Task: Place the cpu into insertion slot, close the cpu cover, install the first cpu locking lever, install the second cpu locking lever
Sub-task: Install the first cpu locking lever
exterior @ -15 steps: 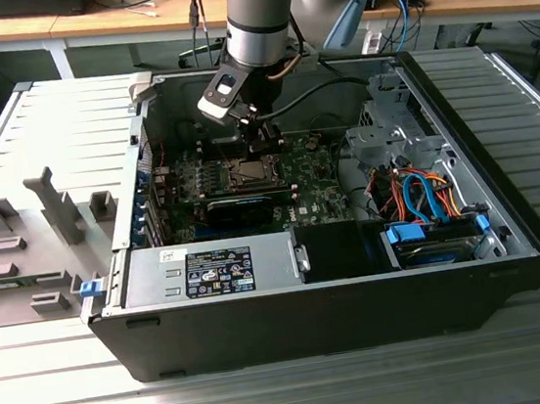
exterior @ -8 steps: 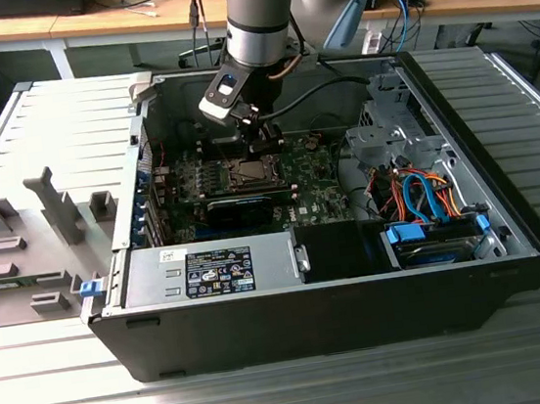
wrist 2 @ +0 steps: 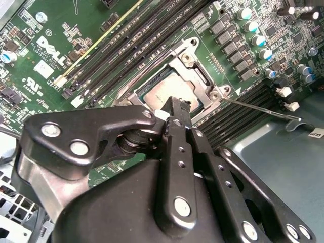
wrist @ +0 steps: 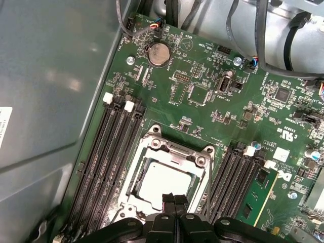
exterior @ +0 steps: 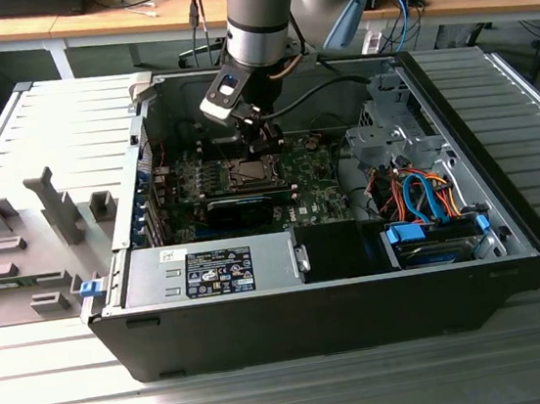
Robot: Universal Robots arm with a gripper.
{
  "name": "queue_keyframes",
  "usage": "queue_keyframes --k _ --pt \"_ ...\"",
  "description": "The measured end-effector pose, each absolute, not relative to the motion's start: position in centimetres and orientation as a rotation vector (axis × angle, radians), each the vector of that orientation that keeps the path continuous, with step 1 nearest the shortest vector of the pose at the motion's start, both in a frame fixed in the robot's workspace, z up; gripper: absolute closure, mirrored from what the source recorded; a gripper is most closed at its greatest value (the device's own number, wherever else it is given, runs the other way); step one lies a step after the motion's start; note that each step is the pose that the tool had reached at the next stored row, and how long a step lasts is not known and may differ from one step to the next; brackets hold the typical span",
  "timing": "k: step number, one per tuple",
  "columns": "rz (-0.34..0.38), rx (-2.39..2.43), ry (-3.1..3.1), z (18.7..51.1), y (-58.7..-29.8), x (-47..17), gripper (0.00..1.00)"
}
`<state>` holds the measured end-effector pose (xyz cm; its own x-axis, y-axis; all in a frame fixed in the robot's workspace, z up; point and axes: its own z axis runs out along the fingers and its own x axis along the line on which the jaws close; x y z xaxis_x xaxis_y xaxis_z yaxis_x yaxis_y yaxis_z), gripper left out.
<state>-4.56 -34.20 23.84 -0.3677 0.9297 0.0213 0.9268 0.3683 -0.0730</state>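
The cpu [wrist: 164, 181] lies in the insertion slot [wrist: 152, 152], cpu cover [wrist: 195, 157] down. The clenched, empty gripper [wrist: 174, 200] hovers above. The chip seems light, stiff, fragile; hold its edges.

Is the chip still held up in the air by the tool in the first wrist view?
No. The chip lies flat in the socket, under the metal frame, with the shut tool just above it.

Arm reaching steeply down, hand [wrist: 174, 201] vertical, fingertips pressed together
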Motion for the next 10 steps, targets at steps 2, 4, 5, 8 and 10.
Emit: queue_keyframes --k 2,4,5,8,10 --pt "0.075 -1.725 -2.554 23.85 -34.20 -4.56 0.89" --pt "0.075 -1.720 -2.558 23.85 -34.20 -4.56 0.89" --pt "0.075 -1.715 -2.561 23.85 -34.20 -4.56 0.89" --pt "0.076 -1.704 -2.569 23.84 -34.20 -4.56 0.89" --pt "0.076 -1.687 -2.580 23.85 -34.20 -4.56 0.89"
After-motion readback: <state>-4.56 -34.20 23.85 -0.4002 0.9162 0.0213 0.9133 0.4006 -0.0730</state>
